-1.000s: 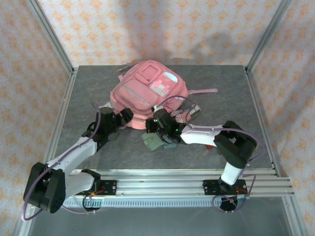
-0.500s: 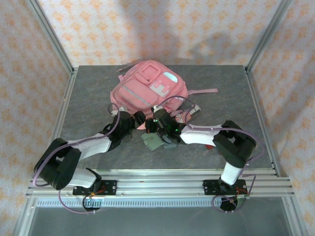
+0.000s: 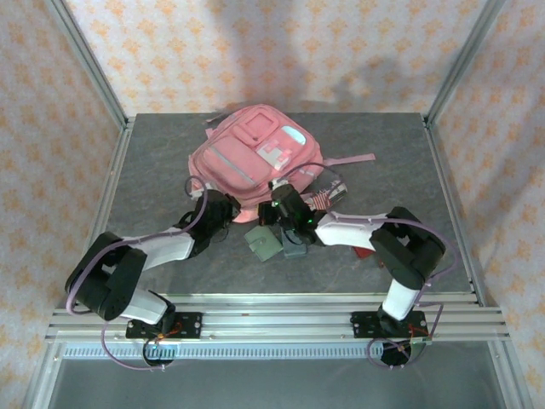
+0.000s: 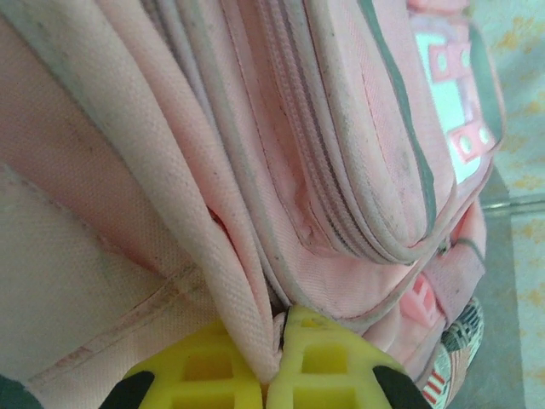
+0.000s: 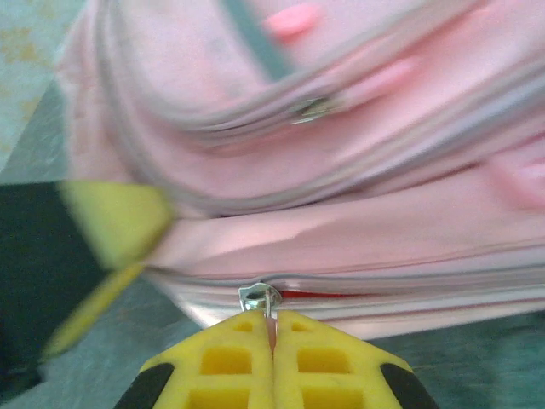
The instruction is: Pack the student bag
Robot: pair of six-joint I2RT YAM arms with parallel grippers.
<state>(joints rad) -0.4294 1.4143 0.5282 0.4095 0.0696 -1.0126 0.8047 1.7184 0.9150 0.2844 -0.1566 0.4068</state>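
- The grey tabletop (image 3: 383, 153) carries everything. The student bag (image 3: 255, 153) lies front-up on its far middle part, well away from the arm bases, with a strap trailing to the right.
- The student bag is soft pink cloth with no stiff edge. It looks light and floppy, likely to bunch or slide if tugged from one side only. Seam folds, straps and zips look like the surest holds.
- The left claw (image 4: 274, 341) is at the bag's near edge, pinched shut on a fold of pink fabric between its yellow fingers.
- The right claw (image 5: 272, 328) is just beside it to the right, closed on the zipper pull (image 5: 260, 298).
- A green pouch (image 3: 264, 244) lies on the tabletop just in front of the bag, not yet packed.
- The zipper pull is small, hard metal and probably slippery, so a steady pull along the zip line seems wise.
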